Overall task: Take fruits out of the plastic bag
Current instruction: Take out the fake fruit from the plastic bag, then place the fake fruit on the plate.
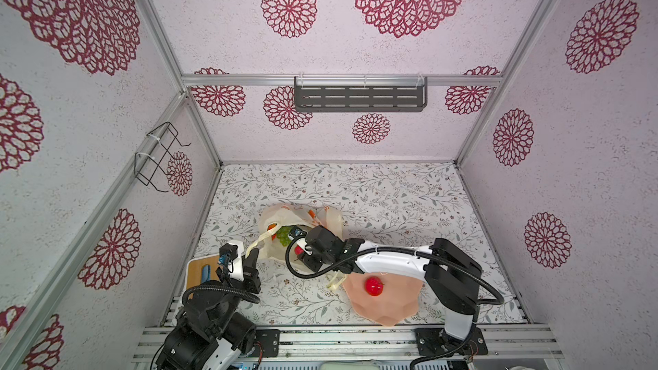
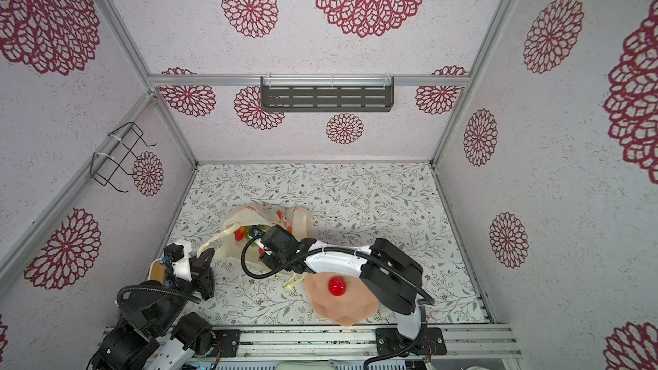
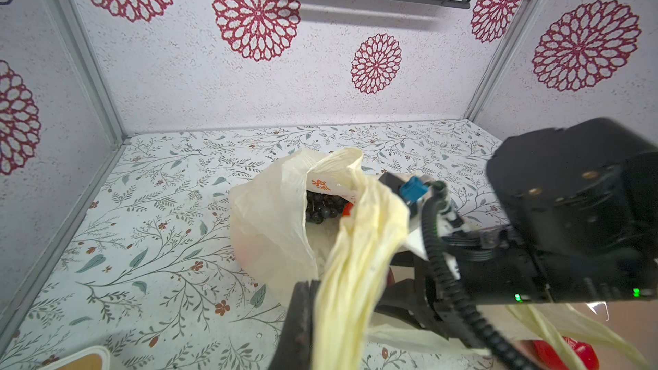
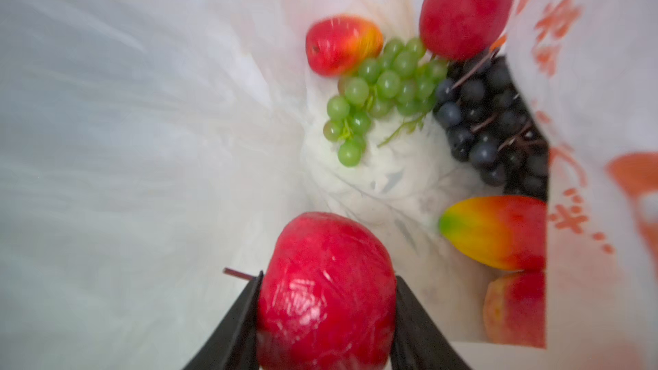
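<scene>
The bag (image 1: 274,213) (image 2: 238,217) lies crumpled on the table (image 1: 391,201), just left of its middle in both top views, with its mouth toward 5 o'clock. Inside, the right wrist view shows green grapes (image 4: 384,90) touching dark grapes (image 4: 491,126), a mango (image 4: 341,46) against the green bunch, an apple-like red fruit (image 4: 464,8) against both bunches, a second mango (image 4: 498,231), and a peach (image 4: 516,311) touching that mango. The right gripper (image 4: 329,277) reaches into the mouth from 4 o'clock, and its two black fingers press the sides of a red apple (image 4: 325,315), clear of the other fruits; this apple also shows in a top view (image 1: 298,250). At 8 o'clock of the bag, the left gripper (image 1: 253,256) is clamped on a handle (image 3: 356,243), which stretches taut from the bag. At 4 o'clock of the bag sits a pink bowl (image 1: 391,311) holding one red apple (image 1: 373,285) (image 2: 337,285).
</scene>
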